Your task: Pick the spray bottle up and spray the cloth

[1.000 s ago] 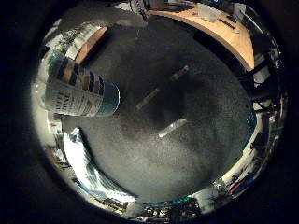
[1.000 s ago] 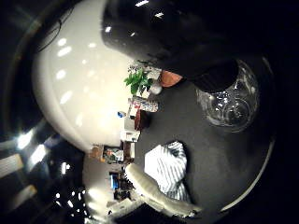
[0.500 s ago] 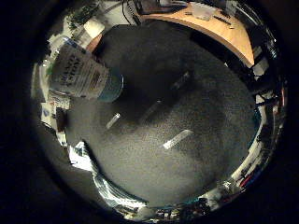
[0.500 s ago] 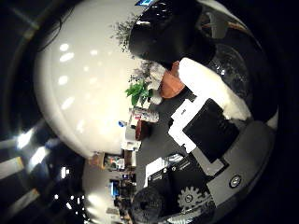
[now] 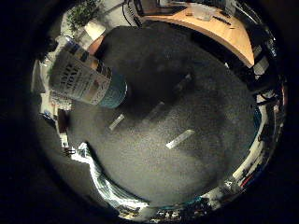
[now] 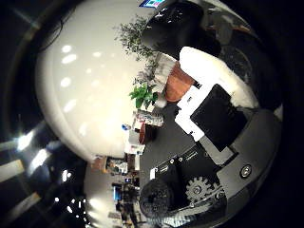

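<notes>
Looking out from the little-finger side of the palm, the white cylindrical spray bottle with its printed label and teal band (image 5: 88, 79) fills the upper left of the frame, tilted and apparently clear of the dark grey tabletop that spreads through the middle, which suggests it is off the table and close beside the palm. The striped blue-and-white cloth (image 5: 100, 179) lies crumpled on that tabletop at the lower left, well apart from the bottle and below it in the frame. A light wooden desk (image 5: 219, 28) curves along the upper right. The thumb-side view looks elsewhere: the robot hand (image 6: 213, 123) shows as white and black blocks crossing the right half of the frame, with a geared part at the bottom, while a white wall and green potted plants (image 6: 142, 95) fill the left. From the way the hand's parts fold across that view and the bottle hangs next to the palm, the fingers seem curled round the bottle, though the contact itself is not visible in either picture. By that reading the pick-up looks done; what remains is to bring the nozzle, which cannot be made out here, toward the cloth and press the trigger.
</notes>
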Available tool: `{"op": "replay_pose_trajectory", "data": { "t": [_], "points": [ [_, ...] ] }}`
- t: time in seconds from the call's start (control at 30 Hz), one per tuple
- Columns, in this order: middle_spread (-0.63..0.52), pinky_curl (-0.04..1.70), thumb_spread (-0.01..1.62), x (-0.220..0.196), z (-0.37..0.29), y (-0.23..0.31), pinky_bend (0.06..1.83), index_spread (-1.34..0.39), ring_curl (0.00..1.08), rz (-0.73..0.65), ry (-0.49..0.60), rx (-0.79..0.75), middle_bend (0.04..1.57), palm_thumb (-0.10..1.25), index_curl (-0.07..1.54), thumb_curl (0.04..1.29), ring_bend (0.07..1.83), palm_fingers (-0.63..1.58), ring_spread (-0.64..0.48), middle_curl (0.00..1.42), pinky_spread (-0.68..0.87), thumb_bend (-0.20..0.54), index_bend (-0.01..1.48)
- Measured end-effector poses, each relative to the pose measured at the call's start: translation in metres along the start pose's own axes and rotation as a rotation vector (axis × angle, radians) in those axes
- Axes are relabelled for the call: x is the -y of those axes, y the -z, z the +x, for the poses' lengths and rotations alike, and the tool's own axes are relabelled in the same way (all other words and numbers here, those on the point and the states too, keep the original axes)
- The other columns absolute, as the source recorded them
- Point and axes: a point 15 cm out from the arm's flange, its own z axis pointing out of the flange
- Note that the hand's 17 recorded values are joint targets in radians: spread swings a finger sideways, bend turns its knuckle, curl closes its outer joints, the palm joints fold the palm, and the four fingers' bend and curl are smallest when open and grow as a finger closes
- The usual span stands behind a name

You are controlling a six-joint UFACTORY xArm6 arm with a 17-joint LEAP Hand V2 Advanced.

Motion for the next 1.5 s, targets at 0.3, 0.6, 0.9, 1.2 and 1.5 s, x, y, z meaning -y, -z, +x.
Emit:
{"op": "replay_pose_trajectory", "data": {
  "t": [0.3,0.6,0.9,1.2,1.5],
  "points": [
    [-0.25,0.05,1.0,-0.012,0.0,0.004,1.04,-0.49,0.19,-0.037,0.041,0.021,0.31,0.63,0.4,0.35,0.65,0.49,-0.27,0.39,0.51,-0.043,0.14],
    [-0.04,0.08,0.95,-0.003,-0.004,0.008,1.28,-0.35,0.18,-0.023,0.061,0.027,0.25,0.48,0.31,0.34,0.66,0.27,0.04,0.37,0.54,-0.035,0.16],
    [0.0,0.07,0.93,0.019,0.001,0.018,1.31,-0.29,0.17,-0.031,0.041,0.046,0.23,0.45,0.31,0.35,0.62,0.18,0.19,0.37,0.58,-0.031,0.17],
    [0.06,0.06,0.96,0.037,0.046,0.024,1.26,-0.22,0.18,0.035,-0.029,-0.007,0.2,0.45,0.31,0.34,0.55,0.09,0.25,0.36,0.6,-0.029,0.16],
    [0.12,0.08,0.99,0.039,0.04,0.012,1.2,-0.18,0.2,0.079,-0.084,0.035,0.19,0.44,0.31,0.34,0.5,0.02,0.28,0.34,0.61,-0.028,0.17]
  ]
}}
